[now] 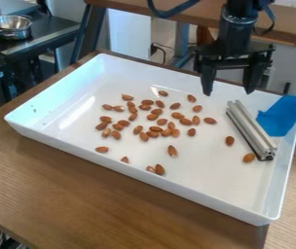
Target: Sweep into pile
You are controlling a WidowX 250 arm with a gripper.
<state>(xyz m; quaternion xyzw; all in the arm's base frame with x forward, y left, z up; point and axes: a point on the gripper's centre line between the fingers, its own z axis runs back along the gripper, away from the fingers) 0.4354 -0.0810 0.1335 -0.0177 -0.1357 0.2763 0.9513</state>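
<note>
Below and right of the gripper's (pixel 229 88) widely parted fingers, we see a silvery bar (pixel 249 129), its long axis slanting down rightward, inside a white tray (pixel 144 176) of scattered almonds (pixel 172 151).

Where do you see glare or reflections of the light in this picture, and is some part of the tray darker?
Camera view: a long glare streak on the left of the white tray's floor, a shorter one near the upper almonds; highlights on the metal bowl. Same camera view: greyer shading along the tray's right side.
</note>
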